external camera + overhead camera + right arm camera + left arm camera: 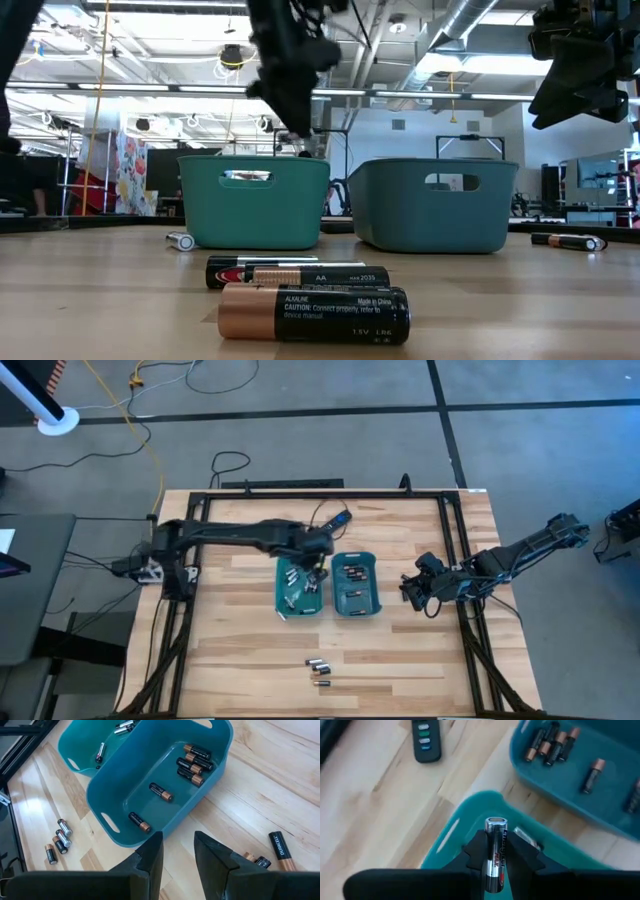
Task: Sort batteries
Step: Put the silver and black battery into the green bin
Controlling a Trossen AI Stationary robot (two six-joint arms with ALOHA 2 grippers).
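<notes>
The left claw [496, 865] hangs over the left tray [300, 588], pinching a silvery battery [496, 851] upright between its fingers [476, 851]. That tray already holds several silvery cells [292, 582]; the right tray [356, 584], just beside it, holds the dark, copper-ended ones [194, 760].

The likely slip is in the release. In the left wrist view the held cell sits over the tray's inside, but close to its edge, so if the fingers part here it could strike the rim and bounce onto the tabletop [240, 650], or tip toward the wrong tray. Being round, it would roll wherever it lands. The grip is also on a smooth cylinder held near its lower half, so a jolt could let it slide out early.

The right claw [176, 851] waits to the right of the trays, above the tabletop, its fingers apart and holding nothing. Two loose dark cells [280, 851] lie near it, and a small cluster [319, 667] waits at the front of the tabletop. If it sweeps low toward them it may knock them rolling out of reach. The remote [425, 740] behind the trays is well clear.
</notes>
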